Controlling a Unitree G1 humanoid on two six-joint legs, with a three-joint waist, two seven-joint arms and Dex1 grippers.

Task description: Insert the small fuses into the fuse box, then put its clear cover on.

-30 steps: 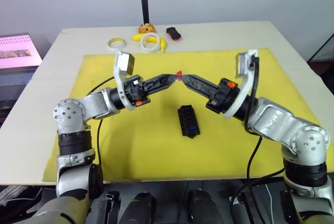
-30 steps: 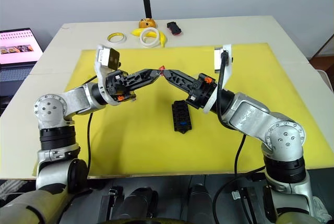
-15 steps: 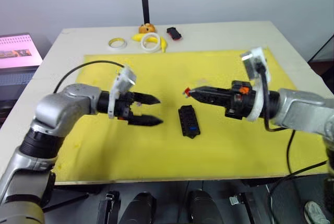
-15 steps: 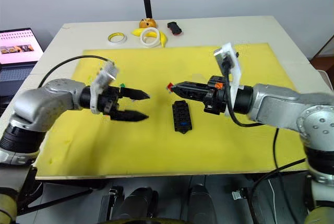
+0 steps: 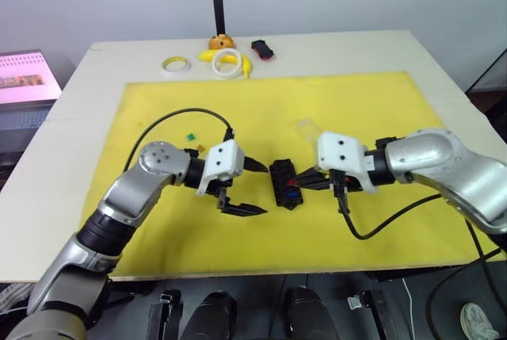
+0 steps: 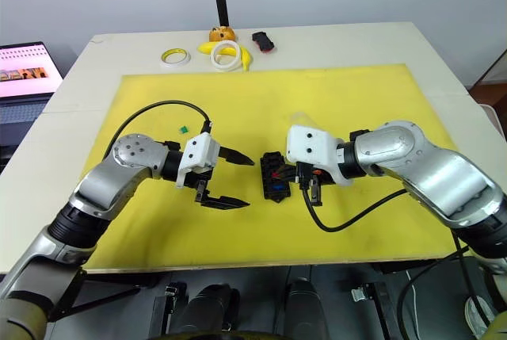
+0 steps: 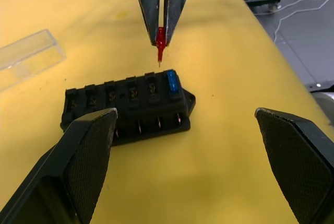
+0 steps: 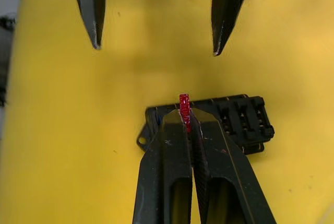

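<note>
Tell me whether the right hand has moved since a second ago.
Yes. The right hand, shut on a red fuse, has come down from above the yellow mat's middle to just over the fuse box.

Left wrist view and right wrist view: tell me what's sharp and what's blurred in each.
Left wrist view: the red fuse in the right gripper and the fuse box are sharp; the left gripper's own fingers are soft at the bottom, and the clear cover slightly hazy. Right wrist view: the red fuse and fuse box read crisply; the left gripper beyond looks softer.
</note>
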